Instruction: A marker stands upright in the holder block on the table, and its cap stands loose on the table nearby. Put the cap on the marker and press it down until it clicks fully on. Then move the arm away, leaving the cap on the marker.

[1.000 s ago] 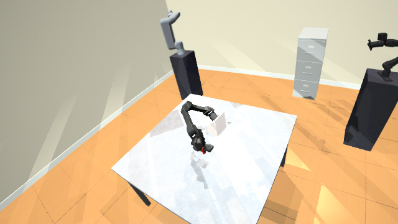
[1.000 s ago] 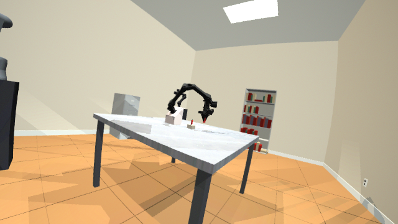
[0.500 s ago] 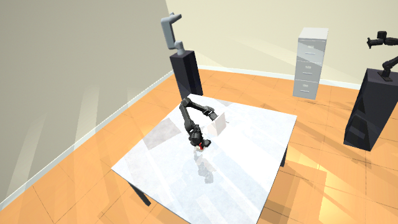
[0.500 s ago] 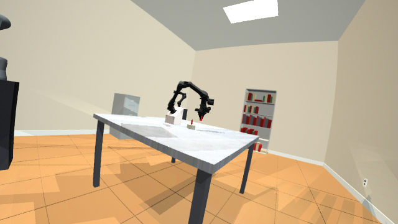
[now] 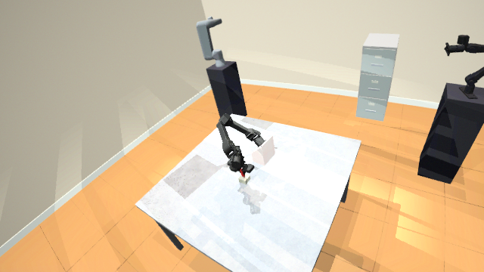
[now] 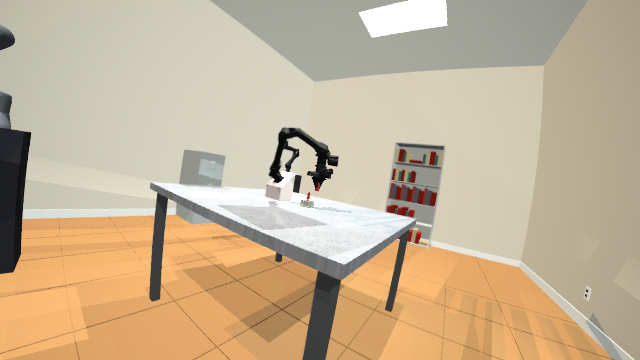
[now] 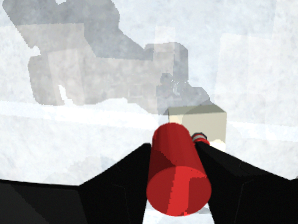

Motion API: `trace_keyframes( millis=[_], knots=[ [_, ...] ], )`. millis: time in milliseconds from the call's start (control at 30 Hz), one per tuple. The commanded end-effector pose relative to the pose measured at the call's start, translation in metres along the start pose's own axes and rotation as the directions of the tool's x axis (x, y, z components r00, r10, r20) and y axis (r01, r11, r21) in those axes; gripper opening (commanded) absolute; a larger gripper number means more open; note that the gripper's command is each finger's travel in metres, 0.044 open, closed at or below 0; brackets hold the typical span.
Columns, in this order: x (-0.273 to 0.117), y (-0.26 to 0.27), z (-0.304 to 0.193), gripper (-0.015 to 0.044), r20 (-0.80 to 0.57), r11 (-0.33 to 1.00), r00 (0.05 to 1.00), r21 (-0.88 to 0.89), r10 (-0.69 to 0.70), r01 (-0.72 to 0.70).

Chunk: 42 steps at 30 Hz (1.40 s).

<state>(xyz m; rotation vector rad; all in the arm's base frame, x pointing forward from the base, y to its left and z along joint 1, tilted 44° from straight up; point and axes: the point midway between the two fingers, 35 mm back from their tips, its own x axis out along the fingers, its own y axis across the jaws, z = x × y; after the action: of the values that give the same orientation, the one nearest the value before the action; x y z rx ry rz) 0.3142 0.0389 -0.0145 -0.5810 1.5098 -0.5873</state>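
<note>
The end effector [image 5: 242, 171] [image 6: 318, 184] [image 7: 172, 149], part-closed, grips 1 red cap [image 5: 242, 173] [image 6: 317, 187] [image 7: 176, 167] above the block [image 5: 244, 182] [image 6: 307, 204] [image 7: 202, 122]; the marker [image 6: 308, 196] [image 7: 200, 138] stands upright in the block.

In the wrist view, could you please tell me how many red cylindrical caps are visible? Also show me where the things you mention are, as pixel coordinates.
1: the cap [image 5: 243, 173] [image 6: 317, 187] [image 7: 175, 165] is held between the end effector's fingers, above the table [image 5: 302, 211] [image 6: 240, 220] [image 7: 40, 150]. Others may be hidden behind the fingers.

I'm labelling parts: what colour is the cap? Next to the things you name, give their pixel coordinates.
The cap [image 7: 172, 150] [image 6: 317, 187] is plain red, clearest in the wrist view.
</note>
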Motion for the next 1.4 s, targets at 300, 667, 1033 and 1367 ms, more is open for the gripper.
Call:
trace_keyframes(
  millis=[300, 667, 1033, 1367],
  knots=[
    [-0.006, -0.026, -0.026, 0.0, -0.003, 1.0, 1.0, -0.009, -0.006, 0.006],
    [-0.001, -0.033, -0.033, 0.0, -0.003, 1.0, 1.0, -0.009, -0.007, 0.007],
    [0.013, -0.032, -0.033, 0.0, -0.003, 1.0, 1.0, -0.009, -0.007, 0.007],
    [0.029, -0.033, -0.032, 0.0, -0.003, 1.0, 1.0, -0.009, -0.007, 0.007]
  ],
)
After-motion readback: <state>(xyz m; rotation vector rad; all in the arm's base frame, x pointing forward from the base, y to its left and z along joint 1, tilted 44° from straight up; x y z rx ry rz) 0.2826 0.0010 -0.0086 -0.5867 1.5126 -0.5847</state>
